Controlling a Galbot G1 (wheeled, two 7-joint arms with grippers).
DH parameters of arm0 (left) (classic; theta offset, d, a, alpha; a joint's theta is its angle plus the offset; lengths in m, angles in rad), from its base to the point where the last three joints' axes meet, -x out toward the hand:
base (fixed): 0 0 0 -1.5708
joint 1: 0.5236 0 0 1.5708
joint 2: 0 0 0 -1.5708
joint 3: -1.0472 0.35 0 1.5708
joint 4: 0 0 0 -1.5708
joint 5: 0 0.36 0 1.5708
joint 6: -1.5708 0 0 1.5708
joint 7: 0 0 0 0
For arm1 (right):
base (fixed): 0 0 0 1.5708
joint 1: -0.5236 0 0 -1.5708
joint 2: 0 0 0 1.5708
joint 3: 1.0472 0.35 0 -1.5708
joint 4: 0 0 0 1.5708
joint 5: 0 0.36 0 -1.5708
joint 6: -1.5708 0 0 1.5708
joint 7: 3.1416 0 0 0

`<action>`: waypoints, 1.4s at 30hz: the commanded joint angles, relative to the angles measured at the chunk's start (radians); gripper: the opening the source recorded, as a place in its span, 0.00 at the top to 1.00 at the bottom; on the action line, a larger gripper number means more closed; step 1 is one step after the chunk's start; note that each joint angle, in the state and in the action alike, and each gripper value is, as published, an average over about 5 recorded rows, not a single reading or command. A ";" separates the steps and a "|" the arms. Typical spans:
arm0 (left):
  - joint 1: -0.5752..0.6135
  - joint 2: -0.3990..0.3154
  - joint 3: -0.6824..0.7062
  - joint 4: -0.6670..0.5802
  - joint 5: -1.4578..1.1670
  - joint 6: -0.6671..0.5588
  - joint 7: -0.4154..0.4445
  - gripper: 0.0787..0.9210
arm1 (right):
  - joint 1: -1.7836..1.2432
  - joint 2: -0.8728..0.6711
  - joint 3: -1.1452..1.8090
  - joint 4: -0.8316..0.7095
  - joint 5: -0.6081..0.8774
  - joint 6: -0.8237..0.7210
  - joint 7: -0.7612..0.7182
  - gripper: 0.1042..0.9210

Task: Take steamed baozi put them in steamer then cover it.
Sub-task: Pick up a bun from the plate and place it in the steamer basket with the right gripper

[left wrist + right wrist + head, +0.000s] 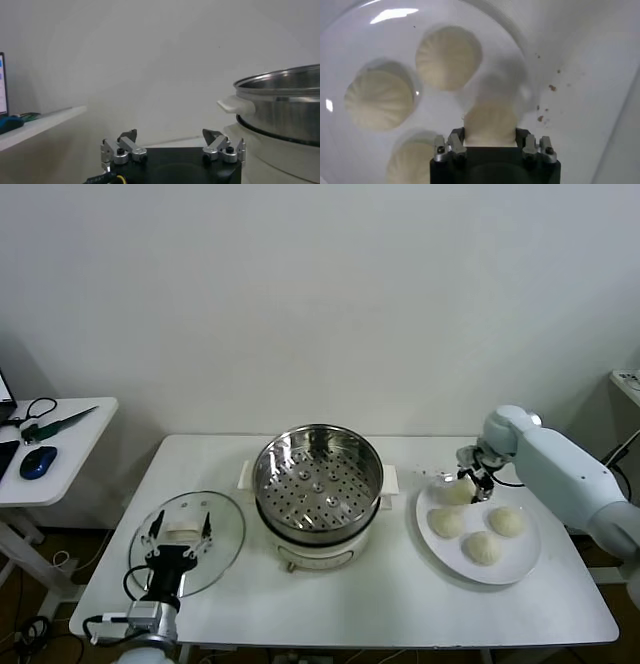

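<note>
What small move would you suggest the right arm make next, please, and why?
Probably lift straight up: the right end effector is shut on the far bun on the plate, and the steamer stands empty, lid off.

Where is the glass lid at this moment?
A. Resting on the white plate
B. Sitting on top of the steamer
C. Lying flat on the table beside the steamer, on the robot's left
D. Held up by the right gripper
C: the glass lid lies flat on the table, left of the steamer, whose perforated tray is uncovered, with the left gripper over it.
</note>
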 commanded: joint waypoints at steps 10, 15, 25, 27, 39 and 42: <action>0.015 0.000 0.007 -0.016 0.011 0.003 0.004 0.12 | 0.487 0.080 -0.327 0.248 0.198 0.131 -0.023 0.32; 0.018 -0.006 0.014 -0.015 0.012 0.002 0.004 0.12 | 0.512 0.207 -0.317 0.304 0.099 0.239 -0.002 0.31; 0.033 -0.002 0.004 -0.023 0.006 -0.002 0.004 0.12 | 0.409 0.416 -0.298 0.367 -0.144 0.397 0.047 0.31; 0.038 -0.001 0.002 -0.024 0.004 -0.003 0.004 0.12 | 0.378 0.437 -0.294 0.362 -0.182 0.412 0.054 0.31; 0.063 -0.001 -0.001 -0.030 0.000 -0.012 0.004 0.12 | 0.239 0.454 -0.298 0.310 -0.316 0.451 0.067 0.29; 0.071 -0.003 0.000 -0.037 -0.008 -0.012 0.006 0.12 | 0.215 0.449 -0.302 0.291 -0.321 0.449 0.067 0.29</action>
